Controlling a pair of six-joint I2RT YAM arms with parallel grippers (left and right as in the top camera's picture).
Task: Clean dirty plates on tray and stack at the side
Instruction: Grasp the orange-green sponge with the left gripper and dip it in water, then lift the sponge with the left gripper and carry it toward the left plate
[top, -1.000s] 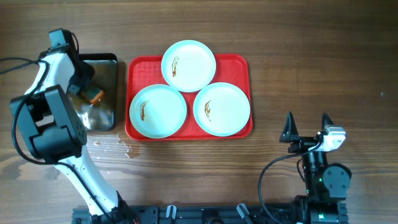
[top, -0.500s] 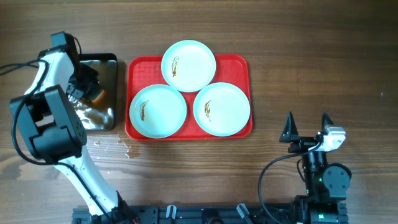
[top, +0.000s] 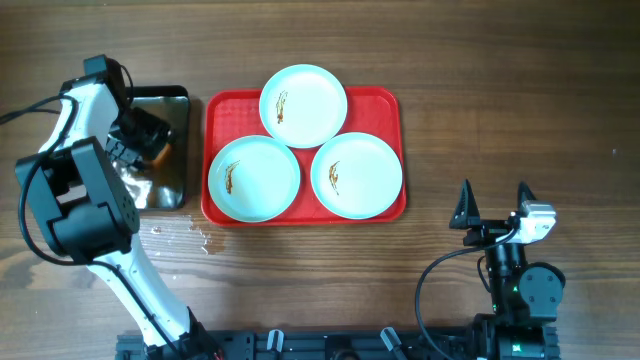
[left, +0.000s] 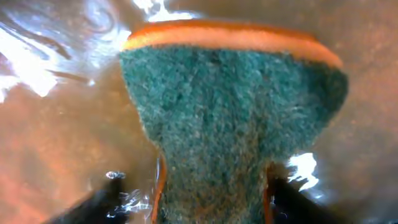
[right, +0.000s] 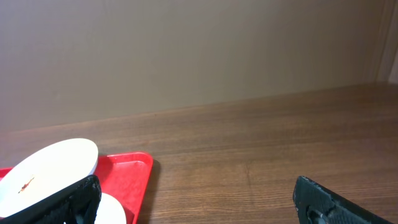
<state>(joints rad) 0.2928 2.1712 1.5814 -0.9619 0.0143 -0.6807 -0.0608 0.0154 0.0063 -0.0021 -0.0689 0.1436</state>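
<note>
Three white plates lie on the red tray: one at the back, one front left, one front right. Each has a brown smear. My left gripper is over the dark metal pan and is closing on a green and orange sponge, which fills the left wrist view. My right gripper is open and empty, right of the tray near the table's front. The right wrist view shows the tray's corner and a plate.
The dark metal pan holds water and sits left of the tray. Water drops lie on the wooden table in front of the pan.
My left gripper has shifted slightly toward the tray with the sponge, and the sponge is now partly hidden under it from above. The right arm has not moved.
</note>
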